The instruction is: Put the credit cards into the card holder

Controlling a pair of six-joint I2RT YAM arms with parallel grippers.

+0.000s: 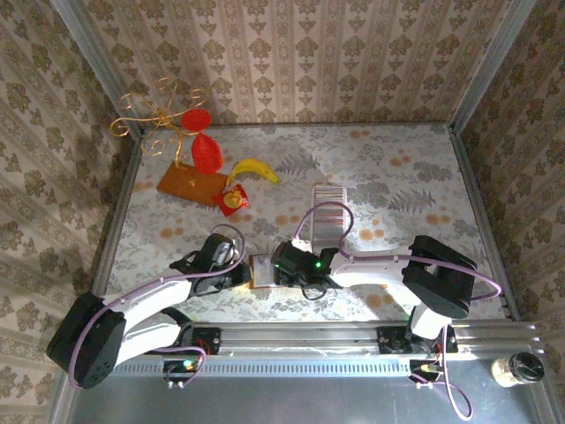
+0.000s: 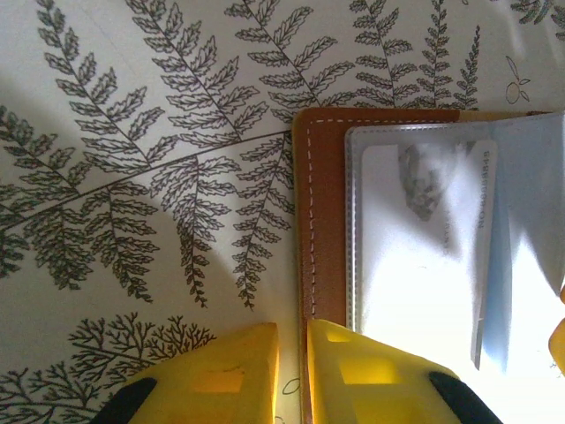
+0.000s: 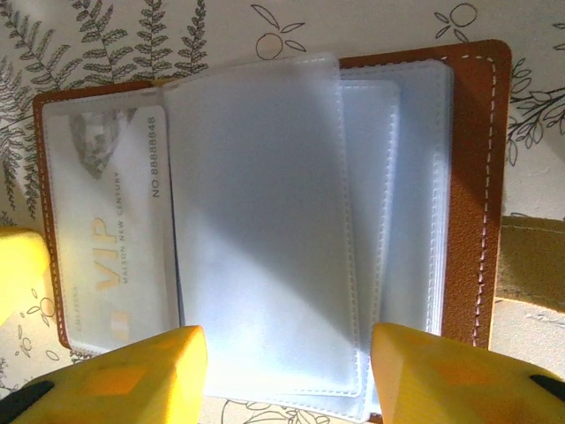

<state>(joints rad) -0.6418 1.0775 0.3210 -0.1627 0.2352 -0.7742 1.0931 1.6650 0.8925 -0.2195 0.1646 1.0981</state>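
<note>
The brown leather card holder point(image 1: 262, 270) lies open on the fern-print cloth between my two grippers. Its clear sleeves point(image 3: 265, 221) fan out, and one silver "VIP" card point(image 3: 110, 230) sits in the left sleeve. My left gripper point(image 2: 292, 331) is closed to a narrow slit on the holder's stitched left edge point(image 2: 320, 230). My right gripper point(image 3: 284, 340) stands open, one finger on each side of the sleeves' near edge, pinching nothing. The other credit cards point(image 1: 328, 216) lie in a striped strip farther back on the table.
At the back left are an orange-brown board point(image 1: 192, 184), a small red square point(image 1: 235, 200), a banana point(image 1: 254, 168) and a gold wire ornament point(image 1: 168, 119). Patterned walls close in three sides. A jar point(image 1: 516, 368) stands off the table at the near right.
</note>
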